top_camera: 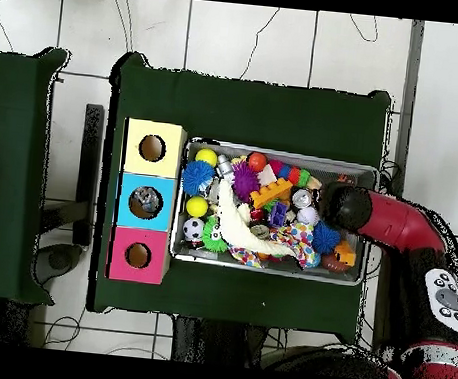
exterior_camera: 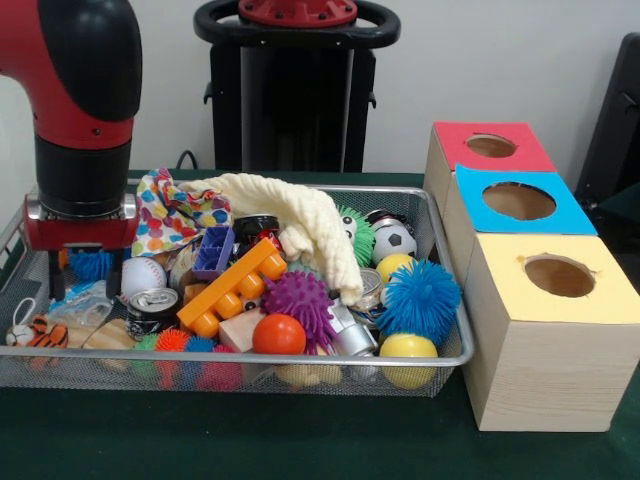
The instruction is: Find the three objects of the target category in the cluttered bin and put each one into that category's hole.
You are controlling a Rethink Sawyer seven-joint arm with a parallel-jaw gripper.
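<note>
While the gripper [exterior_camera: 80, 270] hangs low at the left end of the wire bin [exterior_camera: 300, 358], its fingers are spread wide; three-holed box [exterior_camera: 545, 330] sits right.

A table [exterior_camera: 300, 440] covered in dark green cloth carries two things directly. A silver wire-mesh bin [exterior_camera: 440, 300] heaped with toys sits on it, and just beside the bin stands a pale wooden box [exterior_camera: 550, 380] with three round holes, its top panels coloured red, blue and yellow.
</note>
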